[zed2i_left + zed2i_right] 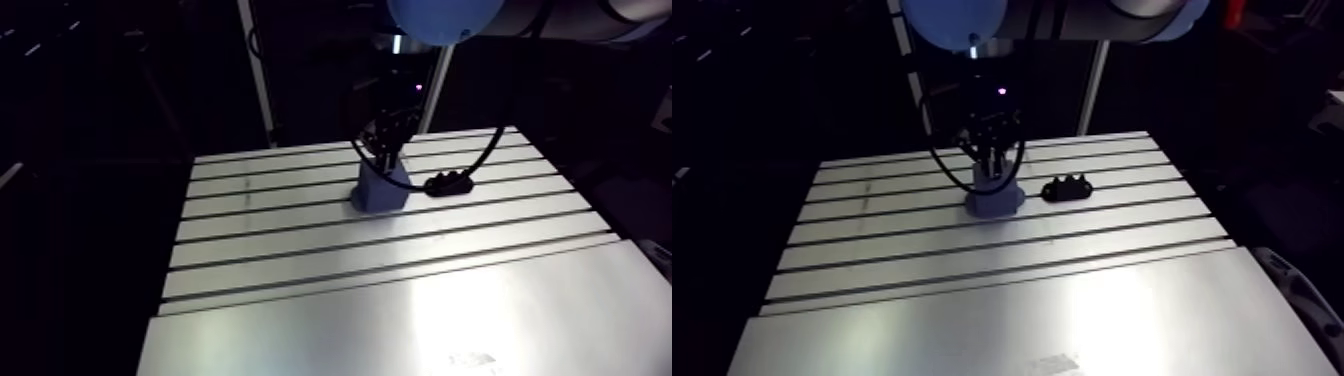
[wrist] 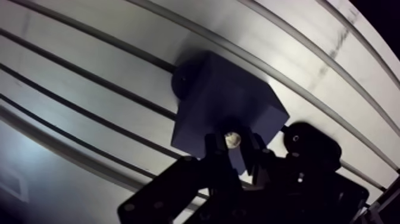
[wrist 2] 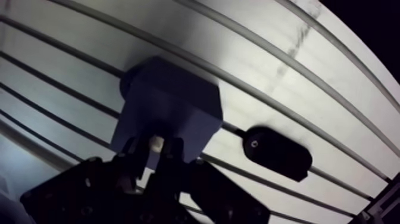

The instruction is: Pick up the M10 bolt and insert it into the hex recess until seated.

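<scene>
- In the arm view, the gripper (image 1: 992, 158) hung straight down over a blue block (image 1: 994, 200). The block stood on the slotted table (image 1: 972, 320), towards its far side.
- The fingertips were right at the block's top. Whether they touched it could not be told from that view.
- A small black part (image 1: 1067, 188) lay on the table just beside the block, not touching it.
- In the wrist view, the two fingers (image 2: 213, 156) stood nearly closed, with only a narrow gap between them. The bolt (image 2: 232, 139) filled that gap, its pale end showing between the tips, so the gripper was clamped on it.
- The bolt was over the block's top face, near the edge closest to the gripper. That face was too dark to make out the recess, so it could not be told whether the bolt had entered it.
- The black part sat off to one side of the gripper, over one of the table's slots and clear of the block.
</scene>
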`<state>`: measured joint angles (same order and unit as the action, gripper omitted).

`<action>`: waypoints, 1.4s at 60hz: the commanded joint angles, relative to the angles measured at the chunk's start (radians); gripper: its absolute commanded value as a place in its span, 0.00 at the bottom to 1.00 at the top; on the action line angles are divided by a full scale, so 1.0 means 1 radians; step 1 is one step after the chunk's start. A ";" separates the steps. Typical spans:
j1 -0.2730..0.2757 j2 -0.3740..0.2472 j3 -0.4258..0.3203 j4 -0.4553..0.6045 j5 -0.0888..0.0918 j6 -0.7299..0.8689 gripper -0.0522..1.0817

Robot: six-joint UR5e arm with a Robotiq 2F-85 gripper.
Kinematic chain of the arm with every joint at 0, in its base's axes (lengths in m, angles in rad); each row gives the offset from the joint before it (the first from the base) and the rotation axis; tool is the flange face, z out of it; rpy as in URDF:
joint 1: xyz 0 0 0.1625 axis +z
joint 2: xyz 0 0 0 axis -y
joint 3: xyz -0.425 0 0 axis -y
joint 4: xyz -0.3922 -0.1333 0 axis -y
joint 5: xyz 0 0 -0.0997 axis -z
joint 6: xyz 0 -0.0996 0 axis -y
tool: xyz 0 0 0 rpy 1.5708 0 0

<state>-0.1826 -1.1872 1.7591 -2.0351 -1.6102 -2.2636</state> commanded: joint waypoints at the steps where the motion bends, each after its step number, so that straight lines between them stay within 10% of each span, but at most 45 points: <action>1: 0.000 -0.001 0.006 0.002 0.000 -0.063 0.70; 22: 0.000 -0.005 0.009 0.002 0.000 -0.066 0.69; 25: 0.000 -0.007 0.009 0.000 0.002 -0.065 0.53; 28: 0.000 -0.007 0.008 0.001 0.002 -0.060 0.06; 55: 0.000 -0.045 0.001 -0.025 0.024 0.014 0.05; 67: -0.003 -0.079 -0.009 -0.020 0.033 0.094 0.40; 74: -0.005 -0.081 -0.022 -0.011 0.024 0.303 0.95; 84: -0.006 -0.069 -0.032 0.069 0.021 0.415 1.00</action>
<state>-0.1877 -1.2625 1.7406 -2.0326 -1.5854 -2.0098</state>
